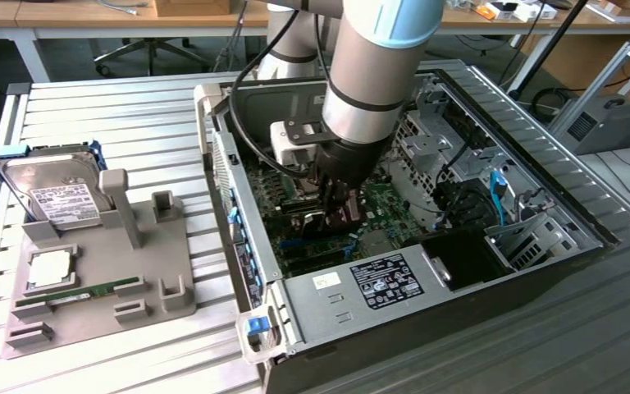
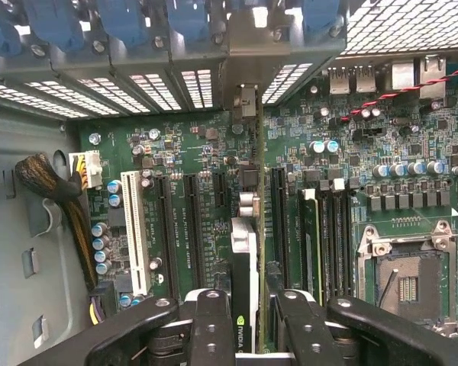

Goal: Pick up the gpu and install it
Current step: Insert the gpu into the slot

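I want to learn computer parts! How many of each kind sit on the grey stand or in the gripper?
Hard drive: 1
Memory stick: 1
Chip: 1
Gpu, in the gripper: 1
Total: 4

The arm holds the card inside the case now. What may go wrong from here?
1. The gpu, gripped edge-on by the gripper, may come down misaligned and press on the motherboard.
2. Its far end may catch on the rear slot covers.
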{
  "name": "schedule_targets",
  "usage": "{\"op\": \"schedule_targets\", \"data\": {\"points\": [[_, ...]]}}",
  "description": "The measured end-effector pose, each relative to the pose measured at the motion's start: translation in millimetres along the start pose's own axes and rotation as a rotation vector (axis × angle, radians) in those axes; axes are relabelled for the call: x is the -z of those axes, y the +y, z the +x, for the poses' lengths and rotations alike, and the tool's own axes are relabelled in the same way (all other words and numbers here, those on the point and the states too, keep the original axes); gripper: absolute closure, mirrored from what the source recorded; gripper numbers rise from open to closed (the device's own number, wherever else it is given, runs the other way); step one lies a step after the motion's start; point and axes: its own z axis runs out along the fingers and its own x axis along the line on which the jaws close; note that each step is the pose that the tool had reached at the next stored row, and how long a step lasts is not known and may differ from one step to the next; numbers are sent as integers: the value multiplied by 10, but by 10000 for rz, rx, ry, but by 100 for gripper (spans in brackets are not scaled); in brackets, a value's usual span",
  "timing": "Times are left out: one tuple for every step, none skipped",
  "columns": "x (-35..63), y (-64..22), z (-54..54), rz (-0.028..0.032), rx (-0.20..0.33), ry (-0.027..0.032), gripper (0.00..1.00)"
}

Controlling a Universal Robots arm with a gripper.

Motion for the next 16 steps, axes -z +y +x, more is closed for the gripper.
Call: {"op": "schedule_targets", "data": {"points": [[0,1,0,0,-15,0,73],[-1,2,0,0,-27,0,73],[-1,4,0,1,-43,0,73],[-3,6,1,1,-68,0,73],[-4,10,1,2,-103,1,73],[-5,12,1,3,-157,2,73],[-6,12,1,4,-223,3,73],[-8,14,1,6,-337,4,73],[-9,17,1,8,-377,3,73],[-9,20,0,8,-379,3,73],[-10,19,-3,8,-378,1,73],[-10,20,-7,8,-370,1,73],[-9,20,-8,7,-344,2,73],[-10,20,-9,7,-308,1,73],[-9,21,-10,6,-262,1,73],[-9,21,-11,4,-217,1,73]]}}
